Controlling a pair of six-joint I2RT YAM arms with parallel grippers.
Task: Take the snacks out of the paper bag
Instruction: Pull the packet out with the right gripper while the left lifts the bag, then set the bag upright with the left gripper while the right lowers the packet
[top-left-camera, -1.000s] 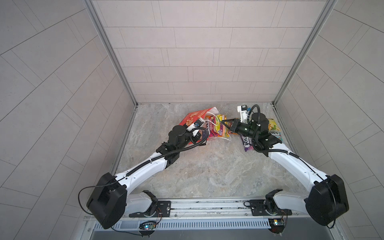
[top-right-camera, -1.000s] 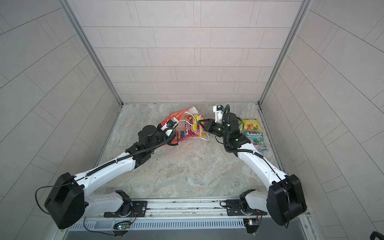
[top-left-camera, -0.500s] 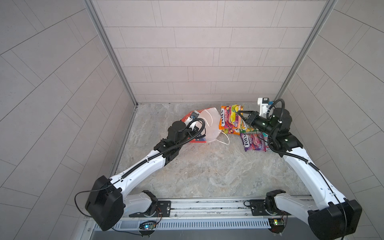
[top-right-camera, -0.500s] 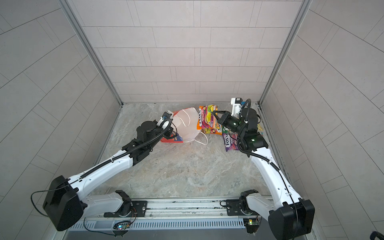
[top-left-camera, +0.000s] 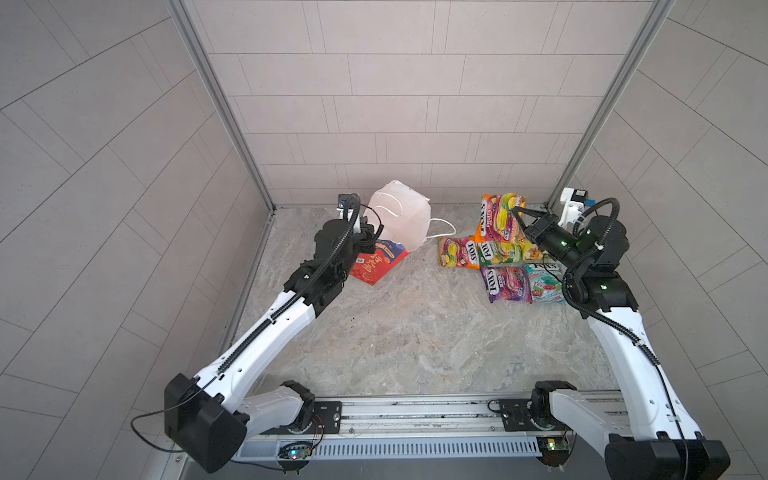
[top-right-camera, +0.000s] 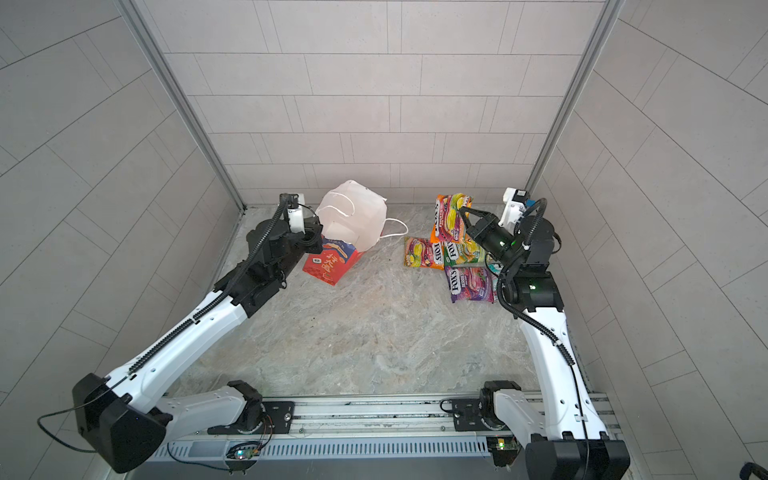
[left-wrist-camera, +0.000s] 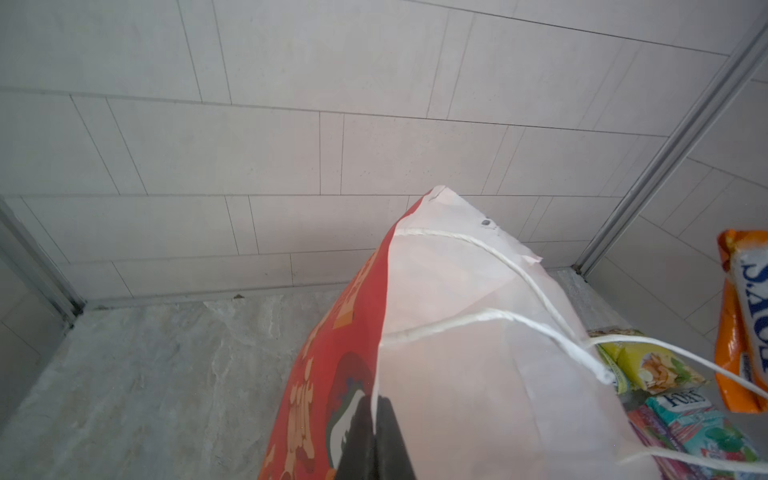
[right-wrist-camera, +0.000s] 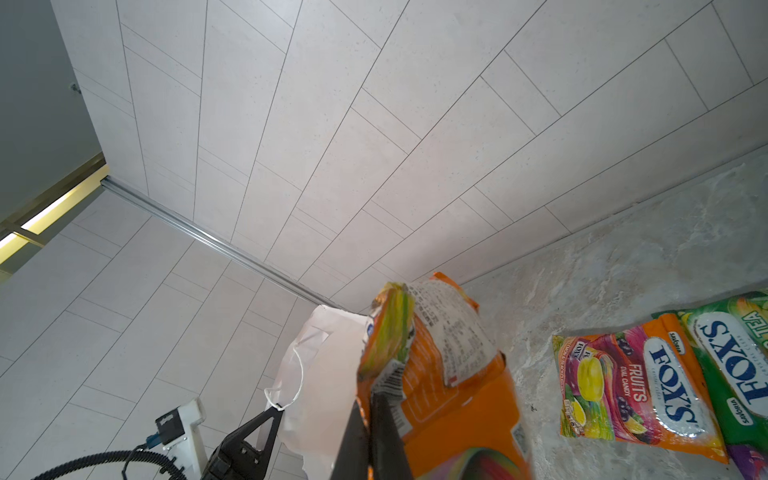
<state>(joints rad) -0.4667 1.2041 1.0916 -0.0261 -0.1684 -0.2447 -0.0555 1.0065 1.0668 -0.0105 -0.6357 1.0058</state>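
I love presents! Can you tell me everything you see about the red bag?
The bag is paper, red outside with gold writing and a navy strip, white inside. It leans on the table, tilted, mouth open; nothing shows inside. One white cord handle sticks out above the table. The left end effector is shut on its wall.

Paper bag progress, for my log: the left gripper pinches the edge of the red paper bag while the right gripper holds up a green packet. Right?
No. The left gripper does pinch the edge of the red paper bag, but the right gripper holds up an orange FOX'S packet, not a green one; the right wrist view shows it.
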